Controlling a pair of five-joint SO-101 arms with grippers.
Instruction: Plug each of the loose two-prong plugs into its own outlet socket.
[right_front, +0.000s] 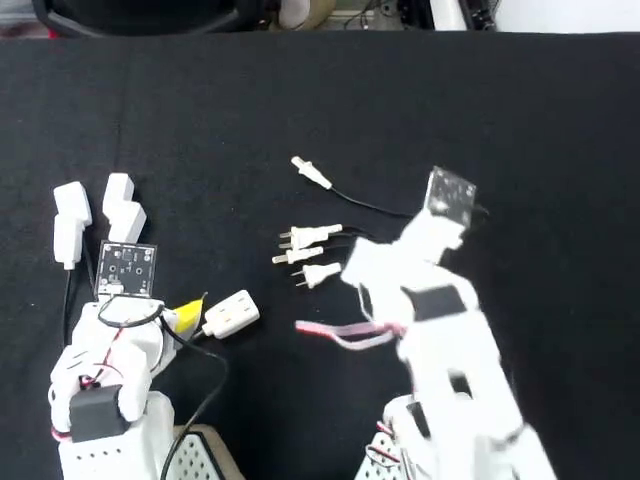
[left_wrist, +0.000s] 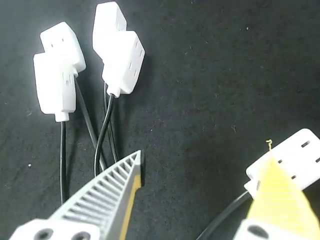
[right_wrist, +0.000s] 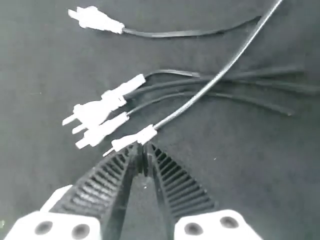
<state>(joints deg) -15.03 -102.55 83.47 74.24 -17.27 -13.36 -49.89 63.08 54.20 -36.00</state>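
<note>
Several white two-prong plugs on black cords lie mid-table: one apart at the far side (right_front: 310, 172), then three close together (right_front: 310, 236), (right_front: 298, 255), and the nearest one (right_front: 318, 273). My right gripper (right_wrist: 143, 149) is shut, its tips pinched at the rear of that nearest plug (right_wrist: 131, 140). White outlet sockets lie at the left (right_front: 70, 215), (right_front: 120, 200), also seen from the left wrist (left_wrist: 55, 75), (left_wrist: 120, 52). My left gripper (left_wrist: 204, 152) stands open; another socket (left_wrist: 295, 155) lies on the table just beyond its yellow finger (right_front: 185, 315).
Black cords run from the plugs under the right arm (right_front: 440, 330) and from the sockets back under the left arm (right_front: 105, 370). A pink wire (right_front: 345, 335) hangs from the right arm. The black table's far edge (right_front: 320, 32) is well beyond everything.
</note>
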